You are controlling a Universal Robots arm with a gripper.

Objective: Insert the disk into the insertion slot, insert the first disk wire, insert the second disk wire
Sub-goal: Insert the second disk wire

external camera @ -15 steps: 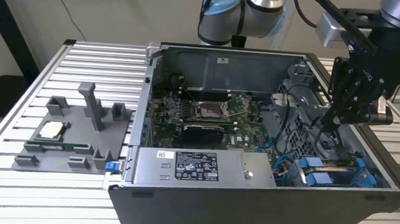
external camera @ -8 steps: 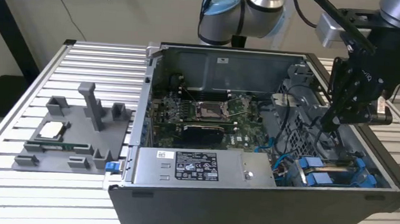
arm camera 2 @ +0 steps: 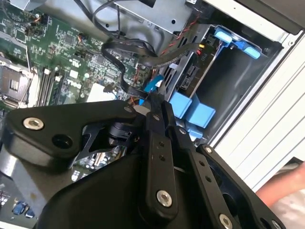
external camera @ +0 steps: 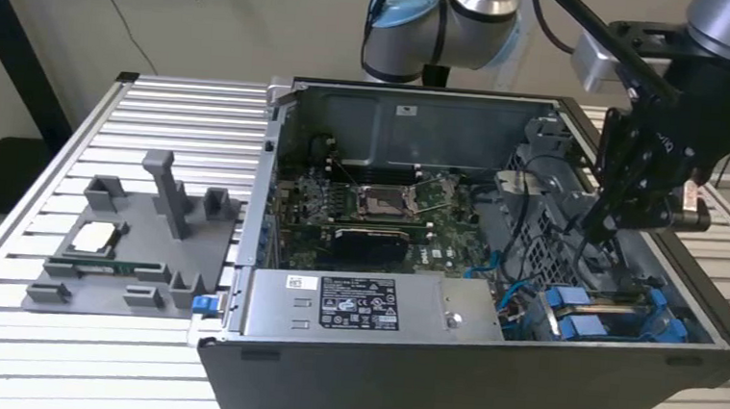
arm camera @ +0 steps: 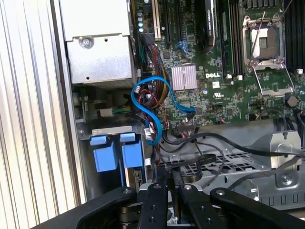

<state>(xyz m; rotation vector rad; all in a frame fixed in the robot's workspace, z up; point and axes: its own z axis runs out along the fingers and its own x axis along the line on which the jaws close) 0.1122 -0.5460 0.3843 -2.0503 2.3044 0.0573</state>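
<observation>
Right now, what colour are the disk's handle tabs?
Bright blue handle tabs, clearest in the first wrist view.

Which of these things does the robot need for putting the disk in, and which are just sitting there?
For the job:
gripper
insertion slot with its blue tabs
black wire and blue wire close by

Just sitting there:
power-supply box
processor socket
grey tray beside the computer case
</observation>
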